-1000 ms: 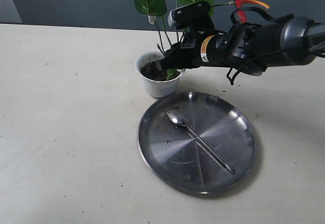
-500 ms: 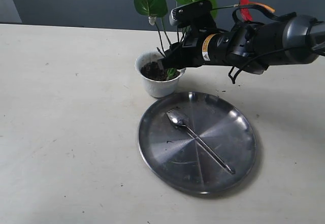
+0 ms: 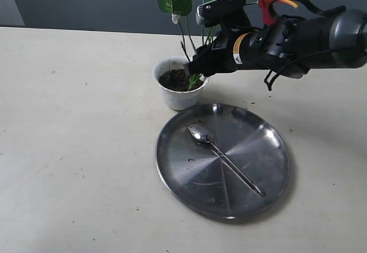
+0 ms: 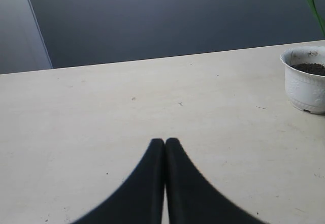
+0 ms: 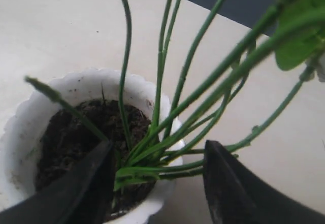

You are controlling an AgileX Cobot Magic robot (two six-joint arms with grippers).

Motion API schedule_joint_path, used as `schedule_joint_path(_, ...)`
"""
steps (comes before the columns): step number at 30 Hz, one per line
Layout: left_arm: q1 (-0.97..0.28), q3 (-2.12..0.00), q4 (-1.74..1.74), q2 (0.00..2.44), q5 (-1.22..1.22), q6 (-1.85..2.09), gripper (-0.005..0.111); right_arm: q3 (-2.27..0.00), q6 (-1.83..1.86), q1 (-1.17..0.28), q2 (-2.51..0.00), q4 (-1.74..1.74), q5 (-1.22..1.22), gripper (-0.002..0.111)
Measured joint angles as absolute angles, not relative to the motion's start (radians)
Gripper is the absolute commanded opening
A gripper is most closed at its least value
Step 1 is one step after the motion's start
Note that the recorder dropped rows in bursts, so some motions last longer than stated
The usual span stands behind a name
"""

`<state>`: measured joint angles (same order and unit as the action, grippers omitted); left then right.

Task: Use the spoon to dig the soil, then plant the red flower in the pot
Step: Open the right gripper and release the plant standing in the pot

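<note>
Right jaws spread either side of the stem bundle, on the right gripper (image 5: 157,181) at the near rim of the pot (image 3: 179,95); whether the pads actually pinch the stems, cannot tell. Left gripper (image 4: 164,145) pressed together, hanging over bare table (image 3: 74,150), well apart from the work.

Red flower (image 3: 192,46) with its base down in the soil (image 3: 175,80) at the pot's right side, stems fanning upward, leaves and a red bloom high above the arm. Long axis roughly upright, tilted toward the right arm, tip pointing up and slightly back.

Likely to go wrong from here: lean carried into the release, so the stems topple over the scalloped rim; base possibly seated shallow at the edge and not centred, so little soil to hold it; a snagged stem dragging the plant out on retreat, or tipping the light pot.

In front of the pot, spoon (image 3: 223,158) lying diagonally in the steel plate (image 3: 269,178), bowl toward the pot, handle away
</note>
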<state>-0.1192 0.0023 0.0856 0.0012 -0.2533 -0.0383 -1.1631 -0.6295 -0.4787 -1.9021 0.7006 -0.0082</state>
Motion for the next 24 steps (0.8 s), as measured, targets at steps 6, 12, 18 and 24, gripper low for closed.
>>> schedule_joint_path(6,-0.119,0.002,0.086,0.001,-0.253,-0.038,0.001,-1.161,-0.630,-0.479,-1.877,0.666,0.053,0.052)
schedule_joint_path(12,-0.119,0.002,0.086,0.001,-0.253,-0.038,0.001,-1.161,-0.630,-0.481,-1.855,0.634,0.125,0.052)
schedule_joint_path(18,-0.119,0.002,0.086,0.001,-0.253,-0.038,0.001,-1.148,-0.575,-0.516,-1.837,0.600,0.216,0.048)
schedule_joint_path(24,-0.119,0.002,0.086,0.001,-0.253,-0.038,0.001,-1.138,-0.555,-0.564,-1.831,0.596,0.253,0.048)
